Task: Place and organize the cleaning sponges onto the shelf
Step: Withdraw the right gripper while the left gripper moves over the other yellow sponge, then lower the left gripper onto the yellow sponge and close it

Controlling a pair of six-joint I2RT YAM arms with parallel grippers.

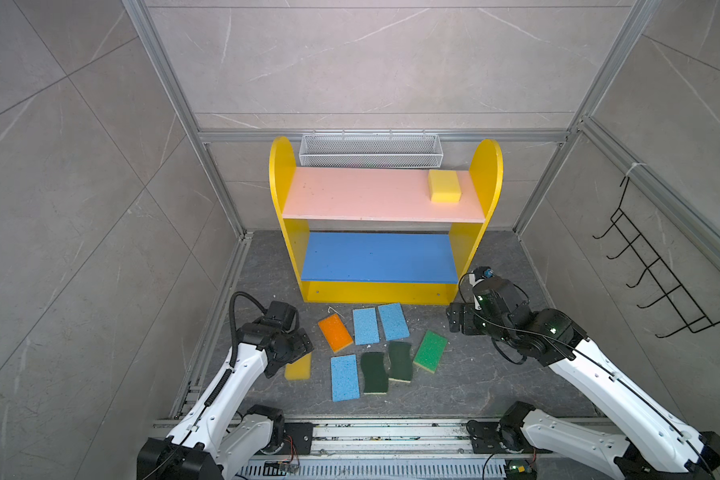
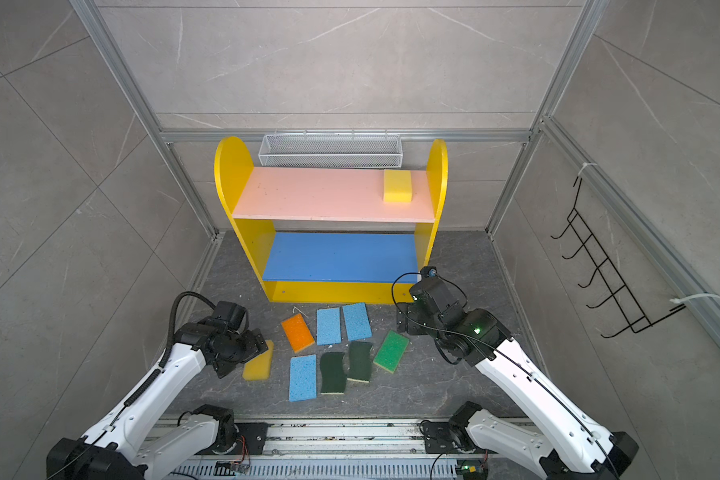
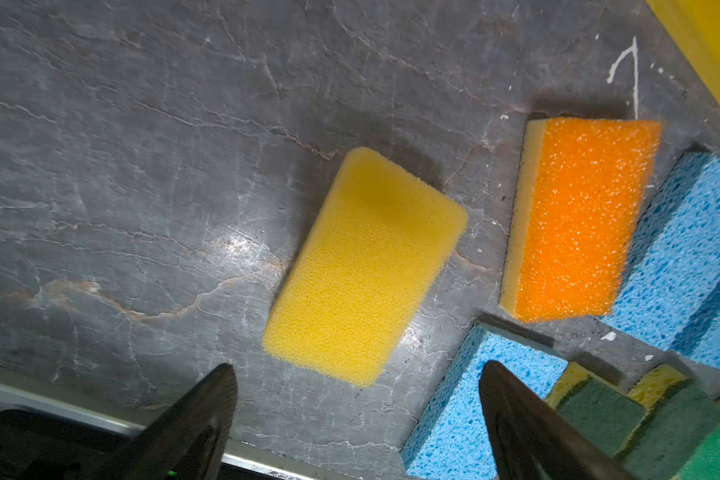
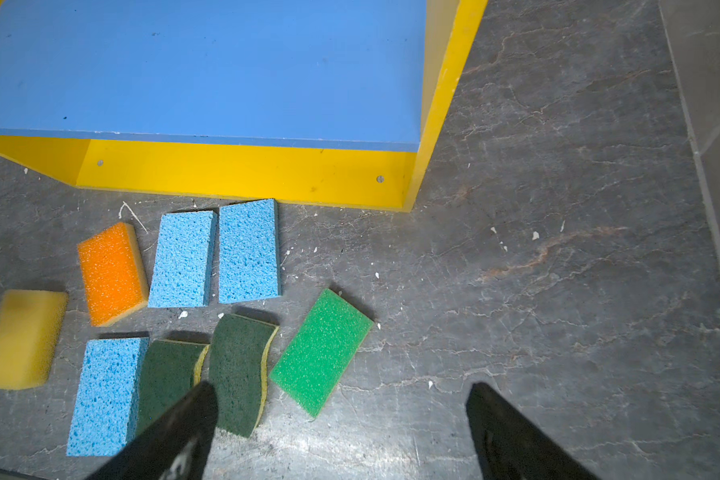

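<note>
at far left of the dark stone tabletop (image 1: 495,374), left gripper (image 3: 358,372): fingers spread wide, holding nothing, poised just above one end of a thick yellow sponge (image 3: 364,266) lying flat near the tabletop's left edge. just right of that, orange-topped sponge (image 1: 335,332), angled, apart from the yellow one. nearer the arms, lone light-blue sponge (image 1: 344,377), flat, lengthwise toward the shelf. farther back, second light-blue sponge (image 1: 366,326) and third light-blue sponge (image 1: 393,321), side by side, almost touching, the third one's far end just short of the shelf's base. in front of those, dark-green wavy scourer (image 1: 374,372) just beside the lone blue one, then second dark-green scourer (image 1: 400,360) touching the first along one edge. further right, bright-green-topped sponge (image 1: 430,350), tilted, close to the second scourer. behind the whole spread, yellow shelf (image 1: 281,174) upright at the back of the tabletop: pink upper board (image 1: 371,193) carrying another yellow sponge (image 1: 444,185) flat at its right end, blue lower board (image 1: 379,257) beneath. white wire mesh basket (image 1: 371,149) on the wall behind the shelf top. right of the green-topped sponge, right gripper (image 4: 341,390): fingers spread wide, holding nothing, above bare tabletop by the shelf's front right corner. far right, black wire hook rack (image 1: 660,261) on the side wall.
</note>
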